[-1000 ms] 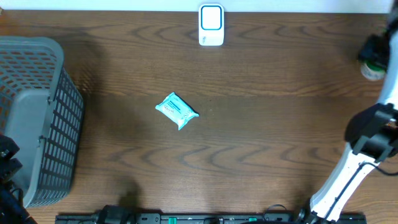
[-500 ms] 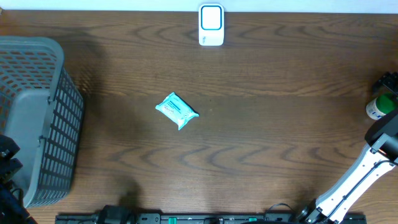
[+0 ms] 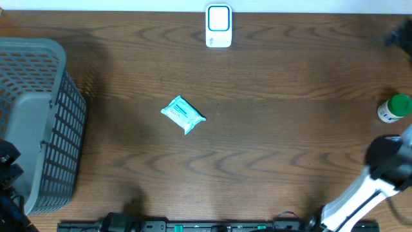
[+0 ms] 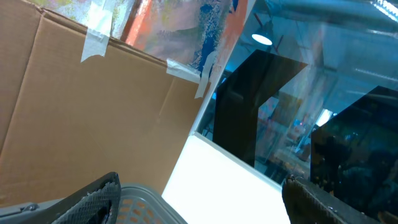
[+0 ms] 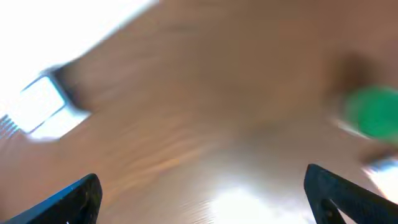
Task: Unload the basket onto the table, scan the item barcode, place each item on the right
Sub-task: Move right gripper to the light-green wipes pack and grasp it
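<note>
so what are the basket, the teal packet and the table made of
The basket looks like grey moulded plastic, matte, judging by its gridded walls. The teal packet is probably thin plastic film with a slight sheen. The table is dark wood or wood-look laminate: grain shows, but not which.

Left pincer spread wide at the bottom corners, basket rim low between its tips, brown cardboard wall with strips of tape behind, dark glass panel, ceiling lamp glowing above.
</note>
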Motion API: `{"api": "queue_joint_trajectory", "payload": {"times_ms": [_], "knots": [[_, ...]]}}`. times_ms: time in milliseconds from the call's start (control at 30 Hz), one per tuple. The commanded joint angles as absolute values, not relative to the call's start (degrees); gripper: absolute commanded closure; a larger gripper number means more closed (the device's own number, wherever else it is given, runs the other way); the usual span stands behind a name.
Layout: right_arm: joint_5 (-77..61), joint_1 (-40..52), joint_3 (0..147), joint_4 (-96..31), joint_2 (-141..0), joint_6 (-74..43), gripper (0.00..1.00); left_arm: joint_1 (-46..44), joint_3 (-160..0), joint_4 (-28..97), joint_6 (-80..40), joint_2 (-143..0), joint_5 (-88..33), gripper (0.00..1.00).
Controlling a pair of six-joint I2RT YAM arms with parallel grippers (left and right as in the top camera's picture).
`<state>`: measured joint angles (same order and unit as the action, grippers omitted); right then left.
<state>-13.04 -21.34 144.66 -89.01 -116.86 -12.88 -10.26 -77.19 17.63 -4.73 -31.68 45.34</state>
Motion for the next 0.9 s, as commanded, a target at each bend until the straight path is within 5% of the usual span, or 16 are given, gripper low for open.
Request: {"api": "queue_joint_trajectory", "payload": {"times_ms": [0,200,333,467,867], "knots": [[-18.8,-4.5,144.2,-91.2,-115.8,-6.8,0.01,-10.0,-77.1,17.5,-5.3,-30.8,45.4,0.17],[-20.2,17.4,137.7,-89.3,-121.0,-12.4,0.01,-10.0,-77.1,17.5,-5.3,-30.5,45.4,0.17],[-34.4,25.1,129.3,-84.6,-127.3,-4.2,0.01,-10.0,-77.1,17.5,-5.3,-30.5,45.4,0.17],[-45.5,27.9,122.8,-78.3,-133.7,-0.7,0.01,-10.0,-77.1,17.5,-5.3,-30.5,45.4,0.17],[-44.5,28.5,121.6,-75.7,-145.0,-0.6,0.01,-10.0,-77.1,17.5,-5.3,-30.4,45.4,0.17]]}}
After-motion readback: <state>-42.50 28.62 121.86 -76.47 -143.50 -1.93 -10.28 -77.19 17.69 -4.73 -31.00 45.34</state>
